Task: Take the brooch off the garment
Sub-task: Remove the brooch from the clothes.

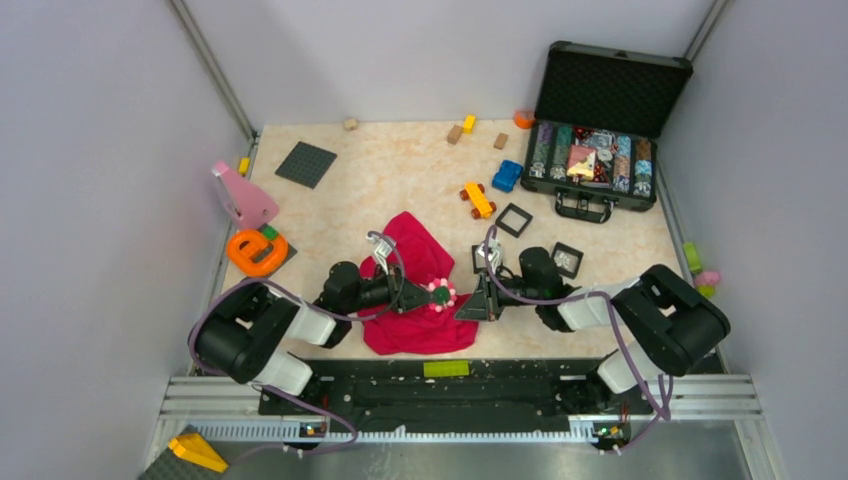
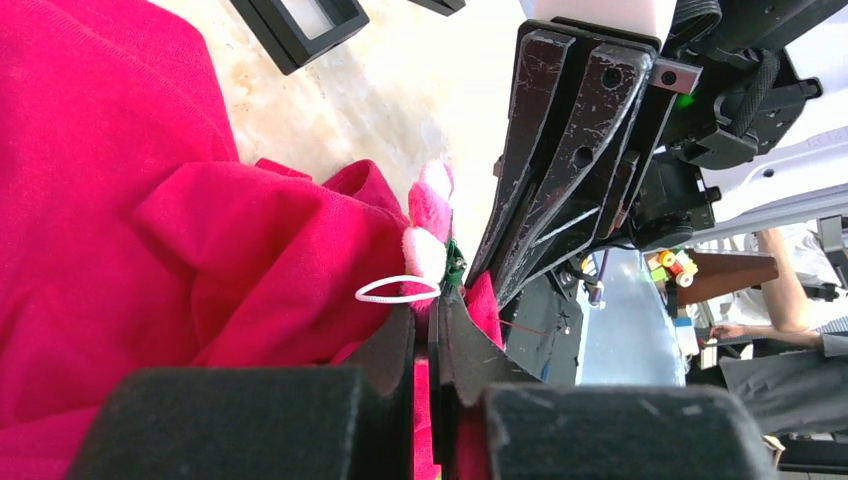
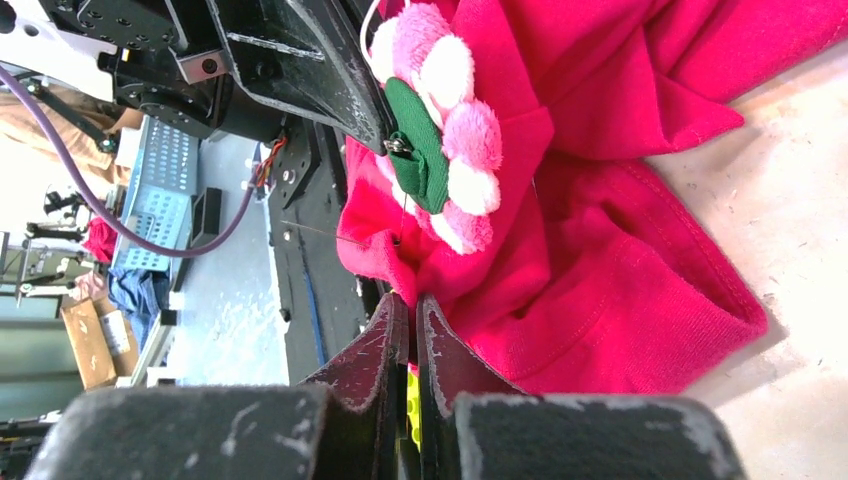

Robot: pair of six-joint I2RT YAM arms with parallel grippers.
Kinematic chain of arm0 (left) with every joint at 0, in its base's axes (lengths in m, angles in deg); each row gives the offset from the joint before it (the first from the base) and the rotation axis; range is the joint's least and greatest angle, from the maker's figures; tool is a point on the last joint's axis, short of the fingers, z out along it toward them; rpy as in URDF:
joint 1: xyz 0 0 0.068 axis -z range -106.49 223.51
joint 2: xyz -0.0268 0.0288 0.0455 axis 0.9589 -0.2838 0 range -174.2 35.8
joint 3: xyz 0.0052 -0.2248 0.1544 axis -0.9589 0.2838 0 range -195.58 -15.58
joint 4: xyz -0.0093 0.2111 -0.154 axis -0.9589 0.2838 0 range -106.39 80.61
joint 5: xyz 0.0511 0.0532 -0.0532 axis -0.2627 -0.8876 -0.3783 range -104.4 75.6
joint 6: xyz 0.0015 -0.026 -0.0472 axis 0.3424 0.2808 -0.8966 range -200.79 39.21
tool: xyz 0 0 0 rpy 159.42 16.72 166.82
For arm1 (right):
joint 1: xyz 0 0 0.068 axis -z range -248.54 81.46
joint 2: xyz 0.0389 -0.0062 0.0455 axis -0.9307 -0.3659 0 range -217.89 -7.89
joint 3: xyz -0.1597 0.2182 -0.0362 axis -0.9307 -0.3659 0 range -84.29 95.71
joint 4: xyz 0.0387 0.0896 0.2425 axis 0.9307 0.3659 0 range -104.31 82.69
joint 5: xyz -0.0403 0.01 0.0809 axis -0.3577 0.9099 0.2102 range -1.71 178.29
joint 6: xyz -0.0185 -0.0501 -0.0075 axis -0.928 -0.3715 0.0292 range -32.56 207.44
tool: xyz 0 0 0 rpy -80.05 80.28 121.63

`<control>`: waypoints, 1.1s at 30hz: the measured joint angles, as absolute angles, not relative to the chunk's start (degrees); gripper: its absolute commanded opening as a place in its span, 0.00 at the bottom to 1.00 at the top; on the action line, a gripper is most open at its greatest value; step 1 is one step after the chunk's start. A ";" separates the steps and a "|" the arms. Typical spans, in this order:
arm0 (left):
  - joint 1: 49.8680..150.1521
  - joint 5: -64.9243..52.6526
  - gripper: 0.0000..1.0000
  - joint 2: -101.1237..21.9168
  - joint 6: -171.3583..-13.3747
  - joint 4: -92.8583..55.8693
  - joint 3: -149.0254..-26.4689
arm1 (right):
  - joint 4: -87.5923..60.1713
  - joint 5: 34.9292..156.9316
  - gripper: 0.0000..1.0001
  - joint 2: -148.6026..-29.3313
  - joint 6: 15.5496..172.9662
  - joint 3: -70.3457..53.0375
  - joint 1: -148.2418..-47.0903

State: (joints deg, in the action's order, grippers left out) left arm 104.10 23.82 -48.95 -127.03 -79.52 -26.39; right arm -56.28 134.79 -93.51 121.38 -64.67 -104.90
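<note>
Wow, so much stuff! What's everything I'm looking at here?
garment: one, magenta, front centre of the table
brooch: one, pink-and-white petals, green centre, on the garment
case: one, black, open, far right corner
toy cars: two, blue and orange, behind the garment
square frames: at least two, black, right of the garment
ring toy: one, orange, left edge
plastic piece: one, pink, left edge
baseplate: one, dark grey, far left
small blocks: several, tan, yellow, orange, far edge
left arm: one, black and white, jaws shut on the brooch's metal clasp
right arm: one, black and white, jaws shut on the garment's edge
</note>
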 measured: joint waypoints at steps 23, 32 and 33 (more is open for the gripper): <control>104.30 28.87 0.46 -55.59 -130.35 -90.87 -27.04 | -56.17 136.52 0.00 -94.76 121.92 -63.88 -104.92; 104.32 28.21 0.43 -54.67 -128.27 -84.79 -29.34 | -55.63 136.82 0.00 -94.76 121.46 -63.86 -104.92; 104.38 28.21 0.46 -54.70 -128.14 -84.64 -29.53 | -55.60 136.82 0.00 -94.76 121.46 -63.86 -104.92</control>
State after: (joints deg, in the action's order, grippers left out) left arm 104.38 28.21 -54.70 -128.14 -84.64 -29.53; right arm -55.60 136.82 -94.76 121.46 -63.86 -104.92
